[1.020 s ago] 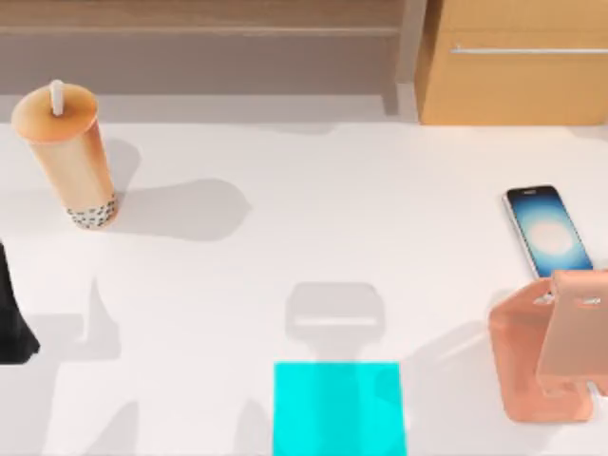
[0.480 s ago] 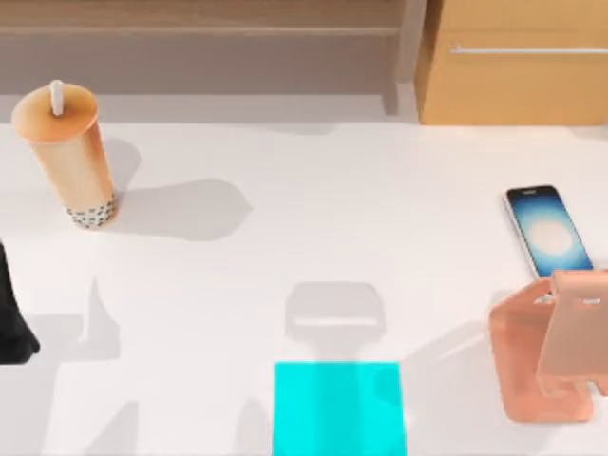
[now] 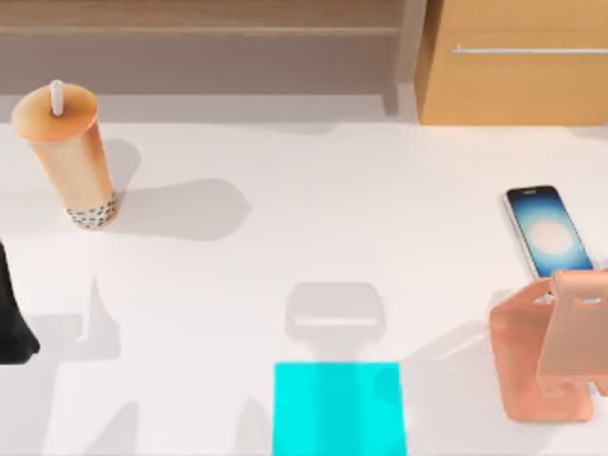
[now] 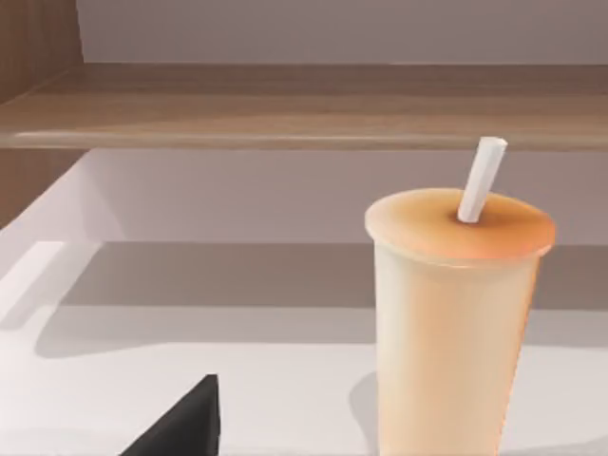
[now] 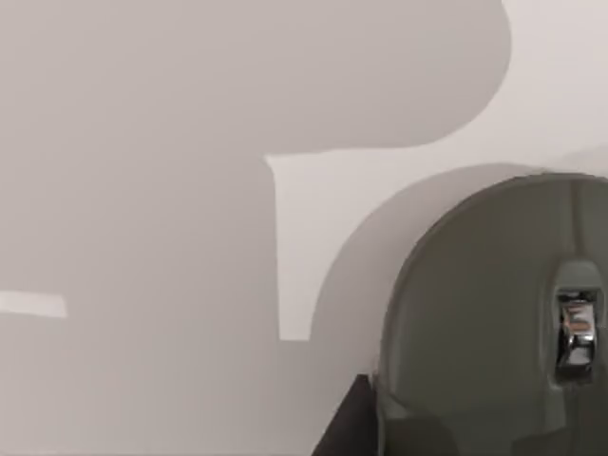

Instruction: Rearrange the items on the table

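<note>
The orange bubble-tea cup [image 3: 66, 152] with its white straw stands upright at the table's back left, and it rises close ahead in the left wrist view [image 4: 454, 323]. My left gripper [image 3: 11, 318] is a dark shape at the left edge, in front of the cup and apart from it. The slim black smartphone [image 3: 546, 231] lies flat at the right with its blue screen up. In the right wrist view the dark oval mouse [image 5: 494, 313] sits very near the camera, with a dark part of my right gripper [image 5: 347, 423] beside it.
A salmon-pink phone stand [image 3: 546, 347] stands just in front of the smartphone. A flat cyan pad [image 3: 337, 408] lies at the front centre. A light wooden cabinet [image 3: 518, 66] with a metal handle sits at the back right, and a wooden shelf runs along the back.
</note>
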